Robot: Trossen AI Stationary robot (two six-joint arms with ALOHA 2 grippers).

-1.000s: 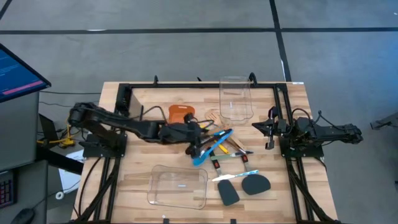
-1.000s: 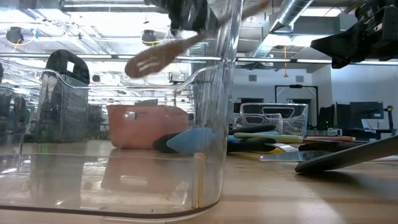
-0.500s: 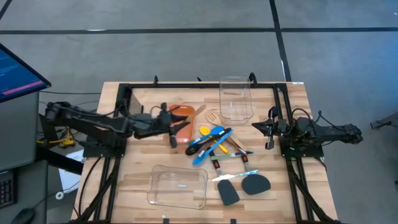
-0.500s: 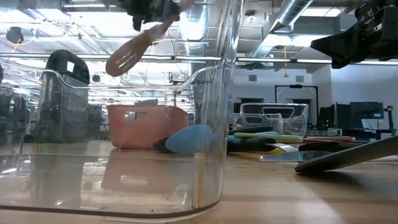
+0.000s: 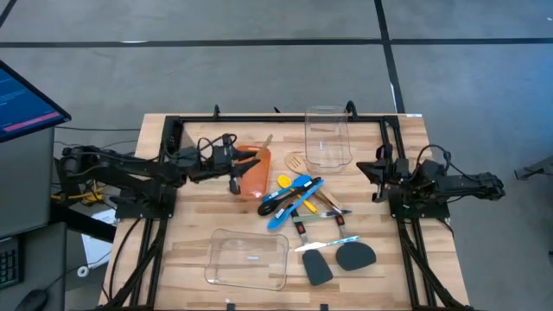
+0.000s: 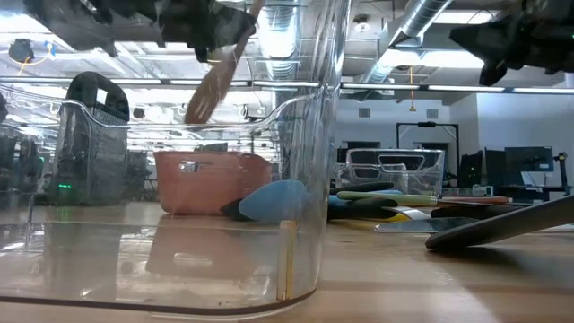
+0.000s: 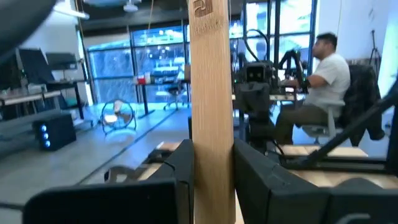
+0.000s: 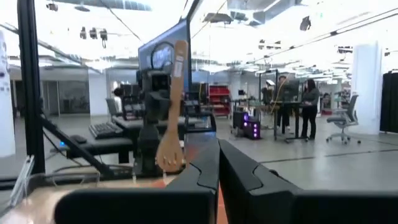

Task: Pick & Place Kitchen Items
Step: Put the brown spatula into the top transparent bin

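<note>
- The left gripper (image 5: 235, 164) hangs above the orange bin (image 5: 255, 175) at the table's left-centre, clenched on a wooden spoon (image 6: 218, 74) by its handle, bowl pointing down.
- From the left wrist, the spoon's flat handle stands upright between the two dark fingers (image 7: 180, 177).
- The right gripper (image 5: 378, 168) waits at the table's right edge, fingers pressed together, grasping nothing.
- The other utensils lie in a pile (image 5: 298, 197) at the table's middle; two black spatulas (image 5: 337, 259) rest nearer the front.
- A person (image 7: 317, 81) sits in the room behind.
</note>
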